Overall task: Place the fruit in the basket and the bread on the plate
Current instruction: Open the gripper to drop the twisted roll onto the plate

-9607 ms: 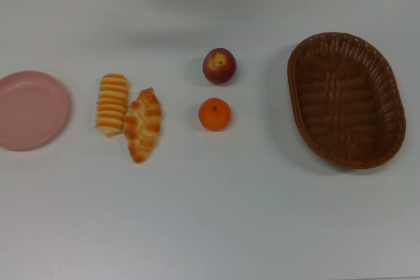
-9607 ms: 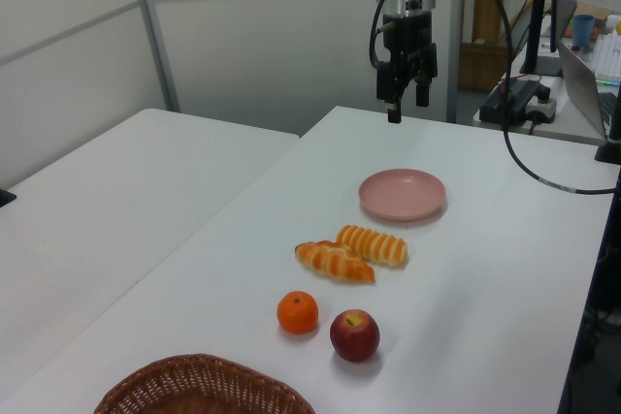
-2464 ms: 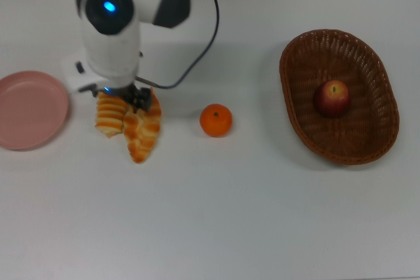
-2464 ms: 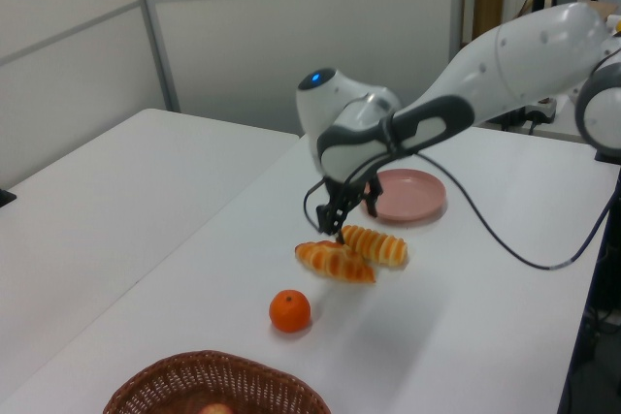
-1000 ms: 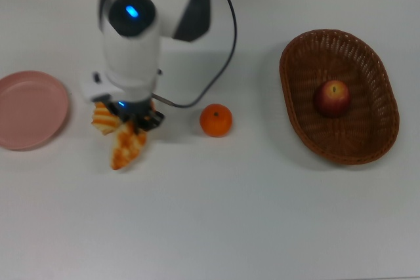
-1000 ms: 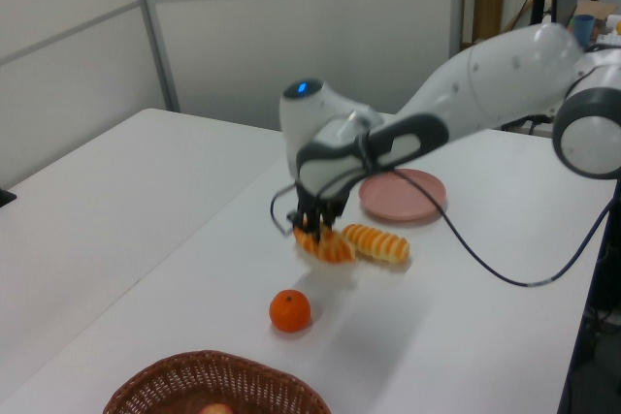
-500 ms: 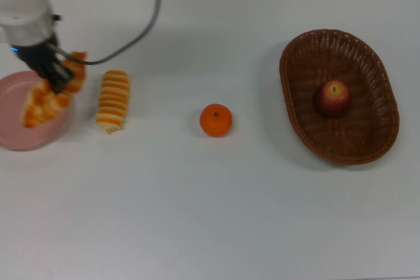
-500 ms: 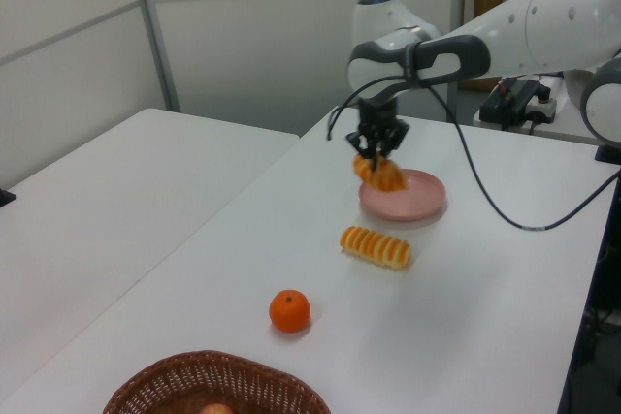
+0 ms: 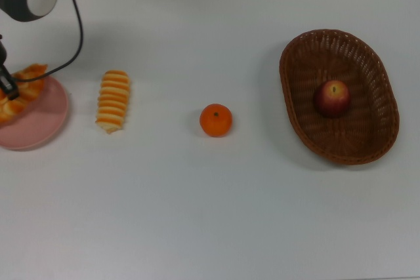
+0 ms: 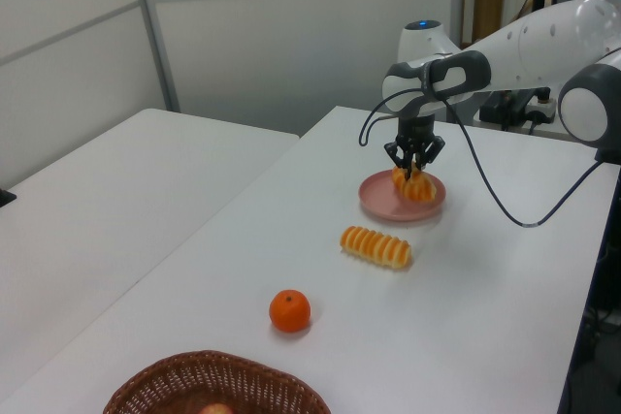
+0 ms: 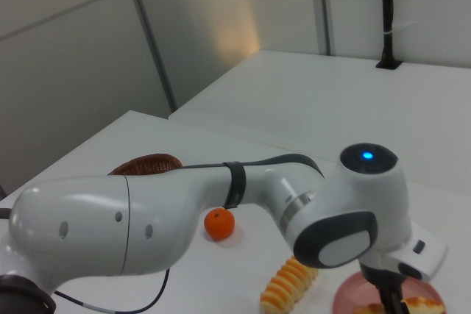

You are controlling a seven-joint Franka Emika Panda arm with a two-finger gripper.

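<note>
Pincer [image 10: 414, 164] is over the pink plate [image 10: 383, 203] at the left view's upper right, fingers clenched on the braided roll [image 10: 415, 186], which sits on the plate. Striped roll [image 9: 113, 100] lies on the counter [image 9: 210, 214] just beside the plate. Tangerine [image 9: 216, 120] waits mid-frame. Apple [image 9: 332, 98] is in the basket [image 9: 296, 103], top view's right.

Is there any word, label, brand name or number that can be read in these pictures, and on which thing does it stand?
None can be read: no writing shows on the arm, the hand, the basket, the plate, the bread or the fruit. The blue spot on the arm is a light, not a sign.
</note>
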